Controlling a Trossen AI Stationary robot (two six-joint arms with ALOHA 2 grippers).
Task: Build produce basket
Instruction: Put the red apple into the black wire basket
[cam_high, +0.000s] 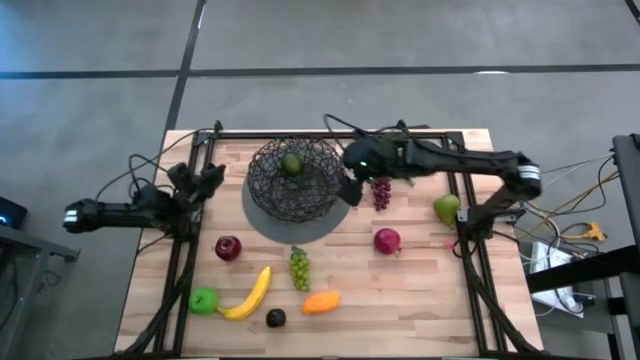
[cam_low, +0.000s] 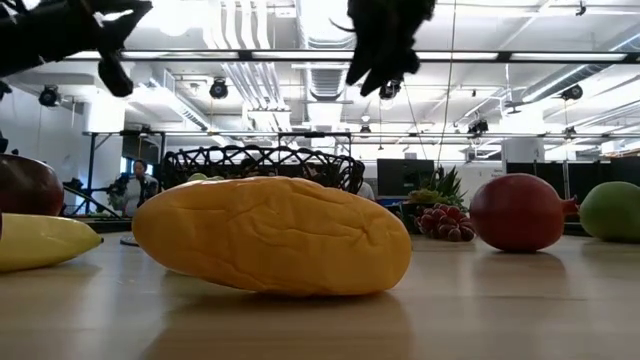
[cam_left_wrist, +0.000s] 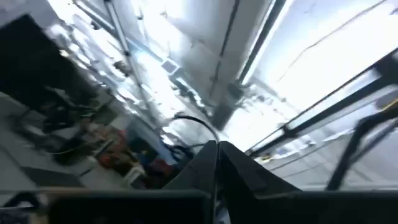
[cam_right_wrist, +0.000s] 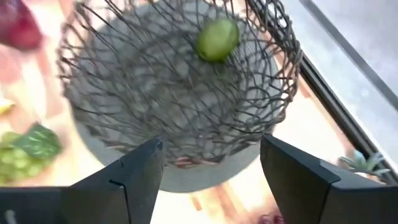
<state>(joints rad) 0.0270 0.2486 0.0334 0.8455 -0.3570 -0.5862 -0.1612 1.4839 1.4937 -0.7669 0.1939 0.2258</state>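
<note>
The dark wire basket (cam_high: 293, 178) stands on a flat grey disc (cam_high: 300, 228); a green fruit (cam_high: 291, 164) lies inside it, also seen in the right wrist view (cam_right_wrist: 217, 38). My right gripper (cam_high: 352, 188) hovers open just right of the basket's rim (cam_right_wrist: 211, 155), touching nothing. Purple grapes (cam_high: 381, 192), a green pear (cam_high: 447, 208) and a red pomegranate (cam_high: 387, 240) lie on the table to its right. A red apple (cam_high: 228, 247), green grapes (cam_high: 299, 267), banana (cam_high: 250, 295), green apple (cam_high: 203, 300), avocado (cam_high: 275, 318) and orange fruit (cam_high: 321, 301) lie nearer. My left gripper (cam_high: 208, 180) waits shut at the table's left, pointing up (cam_left_wrist: 217, 148).
A black metal frame (cam_high: 470, 250) runs along the table's left, right and far sides. A pineapple is near the far right of the basket. In the low view the orange fruit (cam_low: 272, 235) fills the foreground. Bare wood lies along the near right.
</note>
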